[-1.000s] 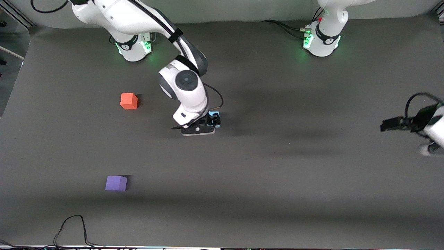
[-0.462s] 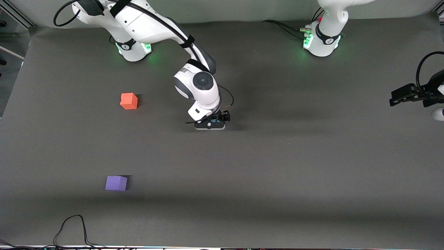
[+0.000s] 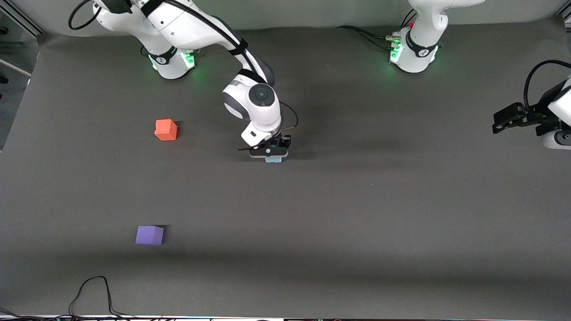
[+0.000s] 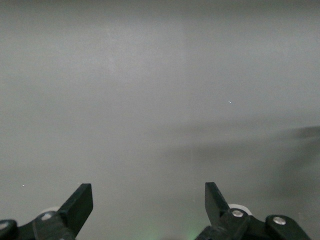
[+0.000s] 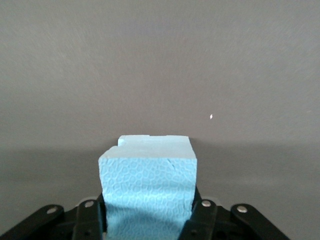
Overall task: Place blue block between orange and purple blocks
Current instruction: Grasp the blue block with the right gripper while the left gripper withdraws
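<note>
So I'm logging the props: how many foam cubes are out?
3. Orange block lies toward the right arm's end; purple block nearer the camera; blue block sits in the right gripper mid-table.

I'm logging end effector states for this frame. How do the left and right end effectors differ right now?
The right end effector is shut on the blue block, near the middle of the table; the left end effector is open and holds nothing. The right arm reaches out over the table's middle; the left arm waits at its own end of the table. Both have black fingers.
</note>
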`<state>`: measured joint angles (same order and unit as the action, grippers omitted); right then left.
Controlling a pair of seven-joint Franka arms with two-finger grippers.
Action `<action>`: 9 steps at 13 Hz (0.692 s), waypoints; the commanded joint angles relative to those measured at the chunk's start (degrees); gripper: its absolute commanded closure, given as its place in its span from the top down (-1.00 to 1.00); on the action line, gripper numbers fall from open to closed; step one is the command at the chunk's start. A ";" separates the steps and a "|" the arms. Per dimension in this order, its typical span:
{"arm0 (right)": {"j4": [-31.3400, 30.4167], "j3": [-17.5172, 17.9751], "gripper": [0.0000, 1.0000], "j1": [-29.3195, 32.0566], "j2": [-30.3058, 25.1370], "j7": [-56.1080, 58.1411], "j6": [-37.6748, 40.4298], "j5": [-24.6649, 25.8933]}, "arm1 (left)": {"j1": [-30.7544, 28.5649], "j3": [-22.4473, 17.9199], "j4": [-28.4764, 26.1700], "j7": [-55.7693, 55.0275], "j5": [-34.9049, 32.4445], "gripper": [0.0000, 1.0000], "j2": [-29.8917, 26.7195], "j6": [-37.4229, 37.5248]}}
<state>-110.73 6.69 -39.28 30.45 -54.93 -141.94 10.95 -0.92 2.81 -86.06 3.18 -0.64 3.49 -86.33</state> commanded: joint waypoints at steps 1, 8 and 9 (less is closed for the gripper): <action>-2.29 -2.89 -0.89 0.69 -9.41 0.86 7.61 1.01 | 1.98 -1.84 -2.36 0.60 -0.50 1.00 -1.82 -0.95; -8.16 -27.49 -0.86 1.40 -25.08 30.39 15.22 -9.28 | 1.98 -1.67 -2.10 0.60 -0.15 1.00 -1.74 -0.95; -11.66 -29.52 -0.86 1.40 -25.09 32.67 12.16 -9.37 | 1.98 -1.58 -2.10 0.60 -0.06 1.00 -1.74 -1.12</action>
<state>-115.26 -19.58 -36.96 6.75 -25.93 -124.84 2.67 0.06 1.86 -86.65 3.19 -0.63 3.29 -86.34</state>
